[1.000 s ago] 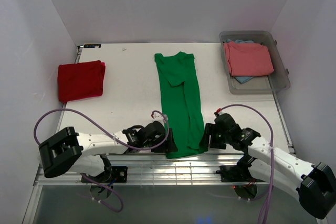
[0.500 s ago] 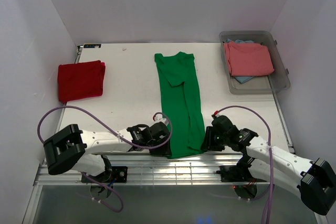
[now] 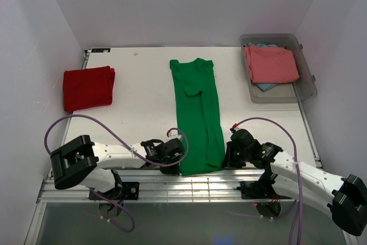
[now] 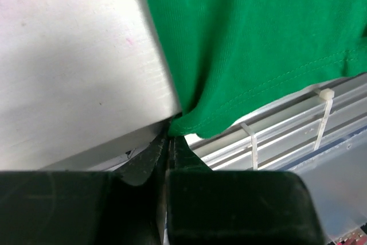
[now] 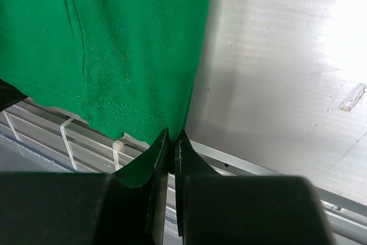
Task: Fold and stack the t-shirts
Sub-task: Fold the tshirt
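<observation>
**newbie_arm:** Where's the room to move on this table [image 3: 143,107]?

**rig_guy:** Two bare lanes run front to back. There's a wide one between the red tee [image 3: 88,87] on the left and the green tee [image 3: 198,110] down the middle, and a narrower one between the green tee and the clear bin [image 3: 308,93] at the far right.

**newbie_arm:** And what's in the way?

**rig_guy:** The near edge is tight. The left gripper [image 3: 182,163] and right gripper [image 3: 225,159] are pinched on the green tee's two near corners, with both arms lying low along the metal rails [image 3: 189,186]. Purple cables [image 3: 78,116] loop over both near corners. Walls box in the left, back and right, and the bin sits near the right one.
</observation>
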You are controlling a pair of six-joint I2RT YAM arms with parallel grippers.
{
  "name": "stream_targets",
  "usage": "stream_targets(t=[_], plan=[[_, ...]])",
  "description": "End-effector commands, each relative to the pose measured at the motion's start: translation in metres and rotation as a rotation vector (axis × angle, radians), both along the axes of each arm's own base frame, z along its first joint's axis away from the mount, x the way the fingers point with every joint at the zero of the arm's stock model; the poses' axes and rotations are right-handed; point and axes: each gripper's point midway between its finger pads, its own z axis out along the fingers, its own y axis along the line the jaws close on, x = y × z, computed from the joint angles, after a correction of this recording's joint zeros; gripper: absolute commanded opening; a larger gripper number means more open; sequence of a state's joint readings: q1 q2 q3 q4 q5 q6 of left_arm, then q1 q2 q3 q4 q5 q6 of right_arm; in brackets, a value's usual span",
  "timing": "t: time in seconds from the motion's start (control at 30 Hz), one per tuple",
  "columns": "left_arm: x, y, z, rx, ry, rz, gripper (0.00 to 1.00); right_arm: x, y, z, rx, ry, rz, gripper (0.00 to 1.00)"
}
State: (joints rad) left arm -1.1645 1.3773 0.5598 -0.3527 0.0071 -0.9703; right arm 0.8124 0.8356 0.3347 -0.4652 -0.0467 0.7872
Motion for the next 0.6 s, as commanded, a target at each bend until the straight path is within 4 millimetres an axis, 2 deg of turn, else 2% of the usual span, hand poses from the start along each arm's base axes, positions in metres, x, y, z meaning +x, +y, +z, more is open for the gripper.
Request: stream_targets(t=[0.0, 0.1, 0.17, 0.2, 0.23, 0.37, 0.47, 0.53, 0.57], plan=[[-0.006, 0.005, 0.001, 0.000, -0.006, -0.006, 0.13, -0.023, -0.019, -0.013, -0.064, 0.064, 0.012, 0.08], [-0.005, 0.003, 0.009, -0.034, -0.013, 0.013, 0.14, -0.022, -0.018, -0.012, -0.051, 0.055, 0.001, 0.08], [-0.006, 0.002, 0.013, -0.046, -0.007, 0.025, 0.21, -0.021, -0.018, -0.012, -0.056, 0.056, -0.002, 0.08], [-0.006, 0.002, 0.016, -0.053, -0.007, 0.034, 0.27, -0.022, -0.019, -0.013, -0.066, 0.064, -0.001, 0.08], [-0.006, 0.002, 0.017, -0.054, -0.005, 0.041, 0.43, -0.022, -0.019, -0.014, -0.069, 0.067, 0.003, 0.08], [-0.006, -0.002, 0.024, -0.087, -0.005, 0.055, 0.60, -0.022, -0.019, -0.015, -0.093, 0.073, 0.017, 0.08], [-0.004, -0.005, 0.030, -0.130, -0.023, 0.055, 0.63, -0.021, -0.018, -0.015, -0.095, 0.073, 0.020, 0.08], [-0.005, -0.004, 0.025, -0.136, -0.022, 0.053, 0.64, -0.022, -0.017, -0.015, -0.095, 0.074, 0.022, 0.08], [-0.003, -0.010, 0.027, -0.166, -0.030, 0.052, 0.63, -0.021, -0.017, -0.015, -0.093, 0.074, 0.023, 0.08]])
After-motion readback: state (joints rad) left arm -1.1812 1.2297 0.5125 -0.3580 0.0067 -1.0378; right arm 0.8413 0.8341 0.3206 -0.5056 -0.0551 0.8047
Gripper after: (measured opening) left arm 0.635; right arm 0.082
